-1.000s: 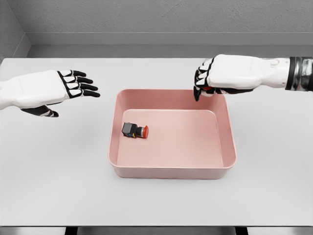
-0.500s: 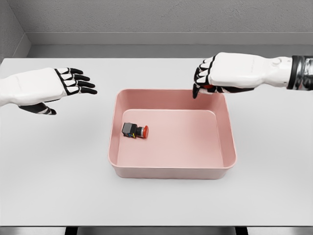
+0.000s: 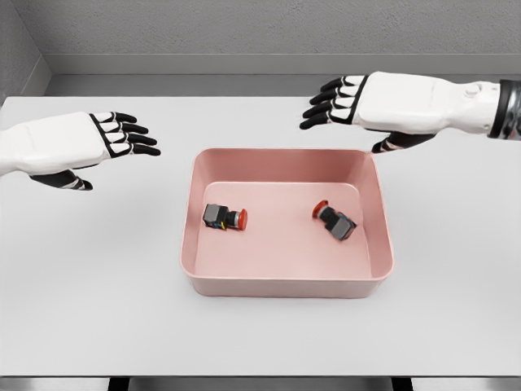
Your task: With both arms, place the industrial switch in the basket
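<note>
Two industrial switches lay inside the pink basket (image 3: 189, 244). Left switch (image 3: 223, 217): small dark block body w/ red round button on its right end, a bit of blue/yellow on the body, lying on its side on the basket floor near the left wall. Right switch (image 3: 334, 221): same type, dark grey body, red button pointing up-left, tilted diagonally, near the right wall. The two sat well apart from each other.

Right hand (image 3: 358, 102) hovered above and beyond the basket's far right corner, fingers stretched out toward the left, holding nothing; right switch lay below it, apart, no contact. Left hand (image 3: 89, 138) hovered over the white table (image 3: 98, 309) left of the basket, fingers spread and extended toward the right, empty; left switch was well apart from it, lower right.
</note>
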